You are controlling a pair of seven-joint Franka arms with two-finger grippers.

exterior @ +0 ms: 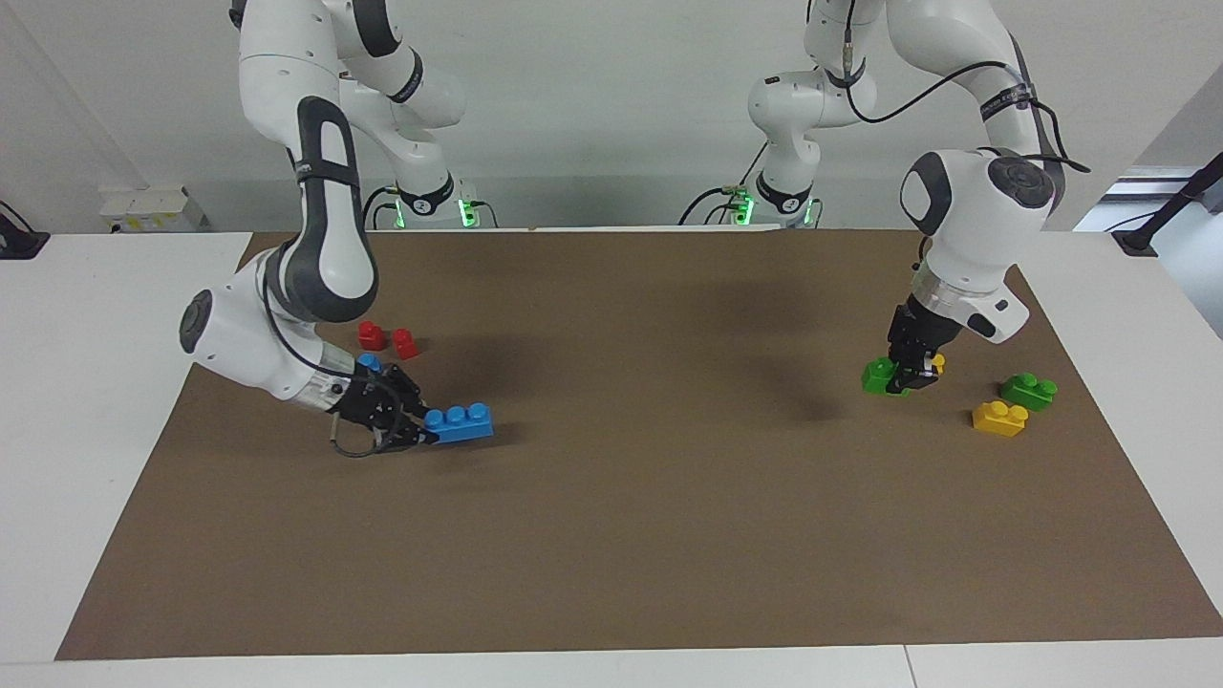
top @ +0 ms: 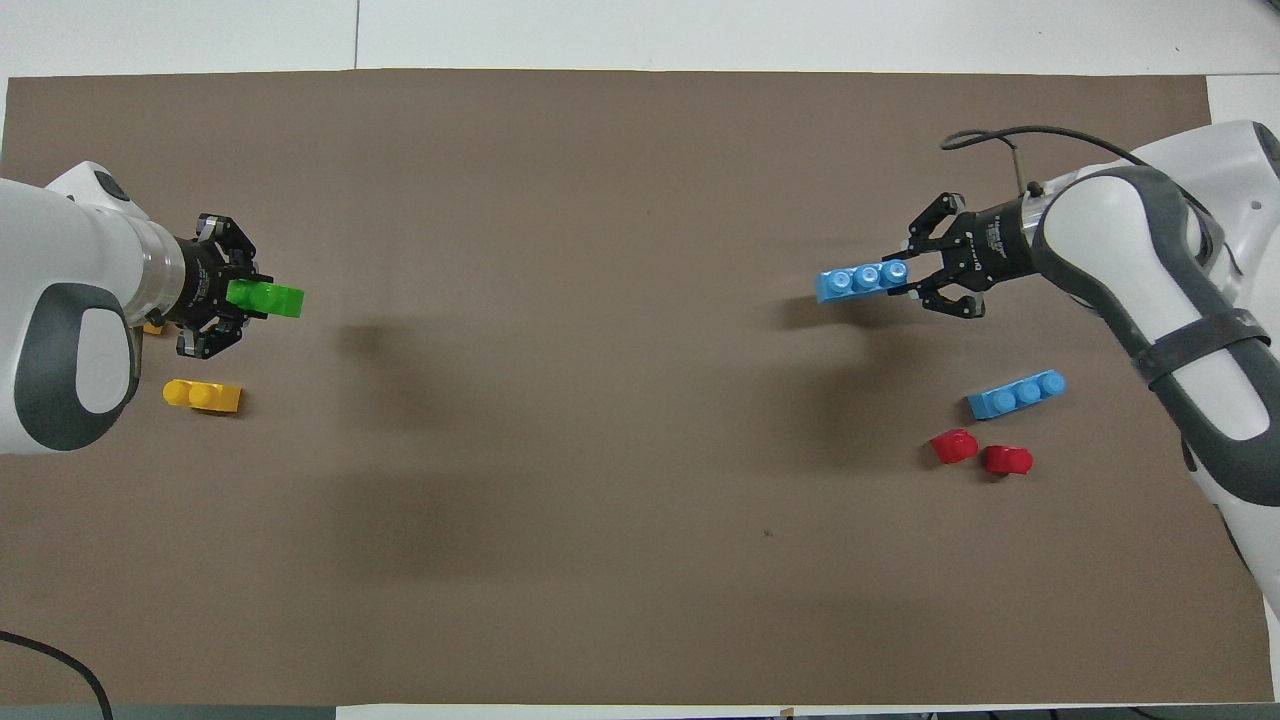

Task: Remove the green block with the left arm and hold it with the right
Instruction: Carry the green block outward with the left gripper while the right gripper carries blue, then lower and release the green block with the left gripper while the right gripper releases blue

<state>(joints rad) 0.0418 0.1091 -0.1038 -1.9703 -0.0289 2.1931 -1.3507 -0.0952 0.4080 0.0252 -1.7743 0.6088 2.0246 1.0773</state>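
Observation:
My left gripper (exterior: pixel 911 375) (top: pixel 238 297) is shut on one end of a green block (exterior: pixel 877 375) (top: pixel 270 298), well above the mat toward the left arm's end of the table. A yellow brick (exterior: pixel 938 361) shows partly beside the gripper. The twin green block (exterior: pixel 1029 390) lies on the mat beside another yellow brick (exterior: pixel 999 418) (top: pixel 203 395); my left arm hides the twin in the overhead view. My right gripper (exterior: pixel 413 430) (top: pixel 912 281) is shut on the end of a blue three-stud brick (exterior: pixel 461 422) (top: pixel 858 281), low over the mat.
A second blue three-stud brick (top: pixel 1015 393) (exterior: pixel 369 362) and two red blocks (exterior: pixel 372 334) (exterior: pixel 405 343) (top: pixel 954 445) (top: pixel 1007 459) lie near my right gripper, nearer to the robots than it. The brown mat (exterior: pixel 650 459) covers the table.

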